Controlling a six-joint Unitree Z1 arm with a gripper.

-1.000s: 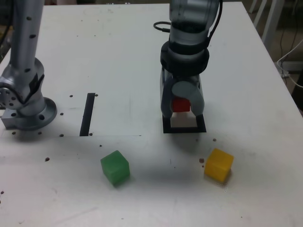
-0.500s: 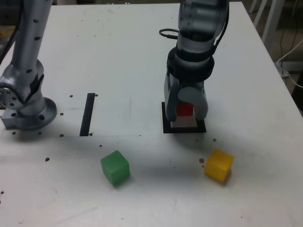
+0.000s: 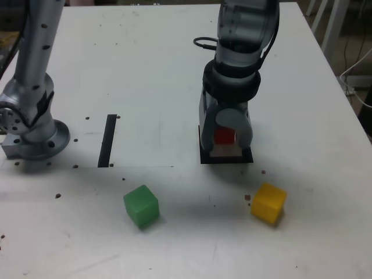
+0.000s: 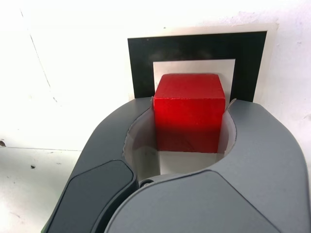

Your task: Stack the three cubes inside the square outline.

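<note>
The grey fingers [image 4: 189, 114] are opening around a red cube [image 4: 189, 111], one finger close to each side of it. In the exterior view the fingers [image 3: 225, 137] point down over the square outline [image 3: 203, 158], a thick black frame with a white centre lying flat on the white surface [image 3: 145, 64], and the red cube [image 3: 225, 136] sits between them above that white centre. Whether the cube's underside touches the surface cannot be told from either view. In the wrist view the black frame [image 4: 141, 68] shows around the cube on three sides.

Toward the camera, well apart from the frame, a yellow cube [image 3: 268, 201] rests on the surface on the exterior view's right, and a green cube [image 3: 141, 206] rests on the exterior view's left, both turned at an angle. A thin black strip [image 3: 108, 139] lies on the surface to the left of the frame, and the arm's grey base [image 3: 32, 131] stands at the exterior view's far left.
</note>
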